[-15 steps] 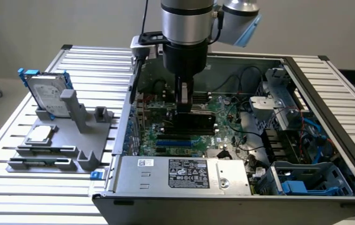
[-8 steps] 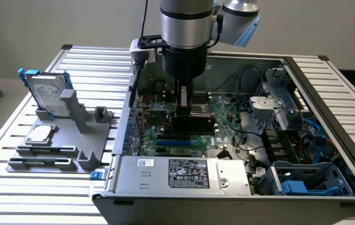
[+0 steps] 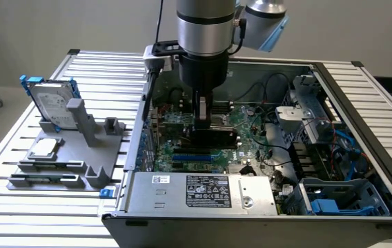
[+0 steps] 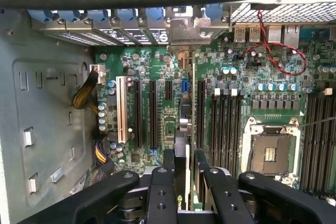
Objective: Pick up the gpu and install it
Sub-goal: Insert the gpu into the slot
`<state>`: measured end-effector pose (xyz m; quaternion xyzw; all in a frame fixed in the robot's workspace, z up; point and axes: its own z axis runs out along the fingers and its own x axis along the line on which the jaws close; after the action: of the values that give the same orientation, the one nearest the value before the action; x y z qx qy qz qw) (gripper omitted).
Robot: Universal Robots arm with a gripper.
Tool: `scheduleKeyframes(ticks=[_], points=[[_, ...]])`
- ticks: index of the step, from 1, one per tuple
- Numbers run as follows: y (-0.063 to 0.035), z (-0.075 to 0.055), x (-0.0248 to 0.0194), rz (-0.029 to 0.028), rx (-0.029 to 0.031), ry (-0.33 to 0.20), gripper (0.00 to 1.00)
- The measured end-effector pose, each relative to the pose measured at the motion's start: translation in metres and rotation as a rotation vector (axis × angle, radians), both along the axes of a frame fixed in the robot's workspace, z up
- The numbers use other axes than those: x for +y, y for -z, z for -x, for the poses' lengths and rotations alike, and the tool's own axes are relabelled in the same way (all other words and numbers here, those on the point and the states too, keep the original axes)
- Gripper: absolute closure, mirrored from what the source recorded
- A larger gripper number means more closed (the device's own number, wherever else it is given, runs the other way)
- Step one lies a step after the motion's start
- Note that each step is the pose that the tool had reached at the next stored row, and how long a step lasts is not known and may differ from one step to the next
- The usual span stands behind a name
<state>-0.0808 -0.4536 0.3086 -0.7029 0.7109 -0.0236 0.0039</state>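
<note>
Exterior view: the arm reaches straight down into the open computer case on the slatted counter; the jaws pinch the gpu, one finger on each face; the card stands on edge, black cover showing, low over the motherboard and just beside the blue slots; well apart, at the exterior view's left, the grey fixture holds the hard drive and the processor chip, neither touched.

Wrist view: the gpu shows edge-on between the fingers, running parallel to the black expansion slots; a silver bracket sits in line with it at the case's rear slot row; cannot tell if it is the card's own.

Progress, my read: pickup done; carry into the case done; card lined up at a slot; whether its edge is pressed fully home cannot be told; the card is not released, so the install is not finished.
</note>
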Motion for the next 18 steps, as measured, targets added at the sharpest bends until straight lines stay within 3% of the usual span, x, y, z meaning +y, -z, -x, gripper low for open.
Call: scheduleKeyframes(ticks=[18], points=[[0.0080,0.0024,-0.0020,0.0005,0.0000,0.000,0.74]])
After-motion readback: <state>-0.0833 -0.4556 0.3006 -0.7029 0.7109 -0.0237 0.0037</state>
